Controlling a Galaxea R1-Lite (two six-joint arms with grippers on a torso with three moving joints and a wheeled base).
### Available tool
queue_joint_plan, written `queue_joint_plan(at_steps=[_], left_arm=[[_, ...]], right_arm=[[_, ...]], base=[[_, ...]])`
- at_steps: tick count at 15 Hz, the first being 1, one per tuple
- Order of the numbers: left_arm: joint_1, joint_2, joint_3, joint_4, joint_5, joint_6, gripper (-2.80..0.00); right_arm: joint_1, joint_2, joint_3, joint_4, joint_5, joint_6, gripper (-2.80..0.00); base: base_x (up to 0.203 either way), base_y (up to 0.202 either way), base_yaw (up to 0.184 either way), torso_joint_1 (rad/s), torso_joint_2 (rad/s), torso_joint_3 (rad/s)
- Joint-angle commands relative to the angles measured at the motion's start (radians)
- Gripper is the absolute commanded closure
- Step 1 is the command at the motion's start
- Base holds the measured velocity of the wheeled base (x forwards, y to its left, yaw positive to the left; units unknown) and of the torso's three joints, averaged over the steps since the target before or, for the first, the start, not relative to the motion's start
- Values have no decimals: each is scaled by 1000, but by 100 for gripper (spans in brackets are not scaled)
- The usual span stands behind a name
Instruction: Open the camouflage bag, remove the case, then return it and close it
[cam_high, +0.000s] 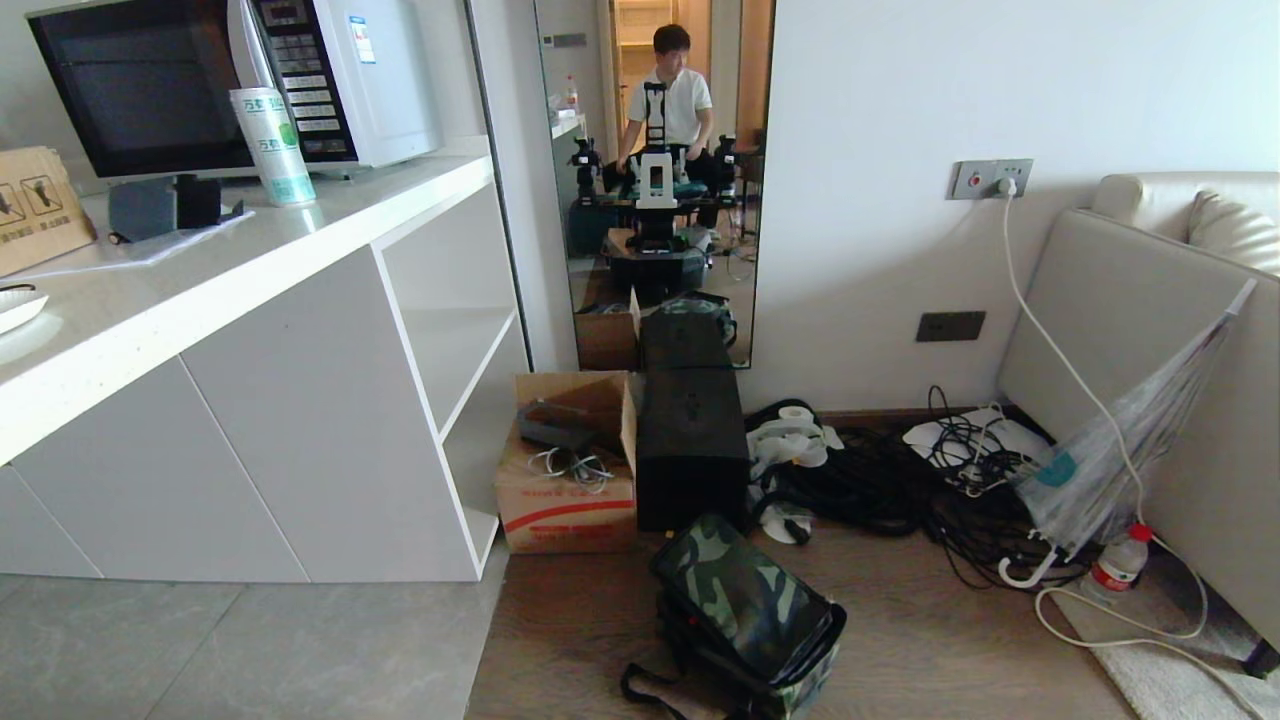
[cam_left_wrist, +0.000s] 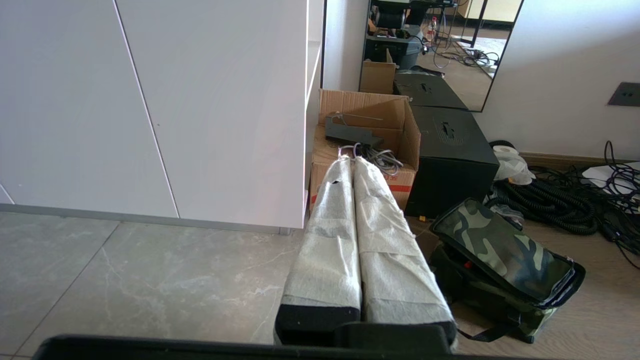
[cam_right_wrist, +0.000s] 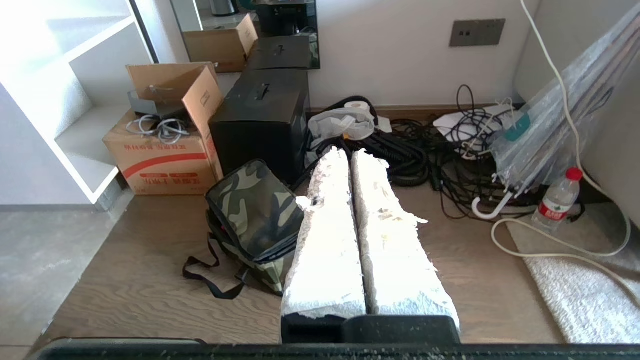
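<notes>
Wood floor (cam_high: 920, 640) carries camouflage bag (cam_high: 745, 600), cardboard carton (cam_high: 568, 480), tall black box (cam_high: 690, 450), cable tangle (cam_high: 900, 480), clear umbrella (cam_high: 1120, 470), water bottle (cam_high: 1118, 562); white rug (cam_high: 1180, 680), probably.

Neither arm shows in the head view; each gripper appears only in its own wrist view; the left gripper (cam_left_wrist: 352, 161) hangs free in the air, its two long fingers (cam_left_wrist: 327, 235) wrapped in pale cloth and pressed flat together along their whole length, with nothing between them; the right gripper (cam_right_wrist: 349, 152) hangs likewise, its white-wrapped fingers (cam_right_wrist: 330, 235) closed against each other, the wrapping frayed at the edges, gripping nothing
</notes>
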Motion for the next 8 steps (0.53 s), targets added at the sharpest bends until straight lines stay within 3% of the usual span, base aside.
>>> queue_joint_plan(at_steps=[1,8], left_arm=[[0,0,9,-1,1,-1,0],[0,0,9,-1,1,-1,0]], right_arm=[[0,2,0,0,-1,9,0],[0,2,0,0,-1,9,0]], base=[[0,0,0,0,0,0],[0,0,0,0,0,0]])
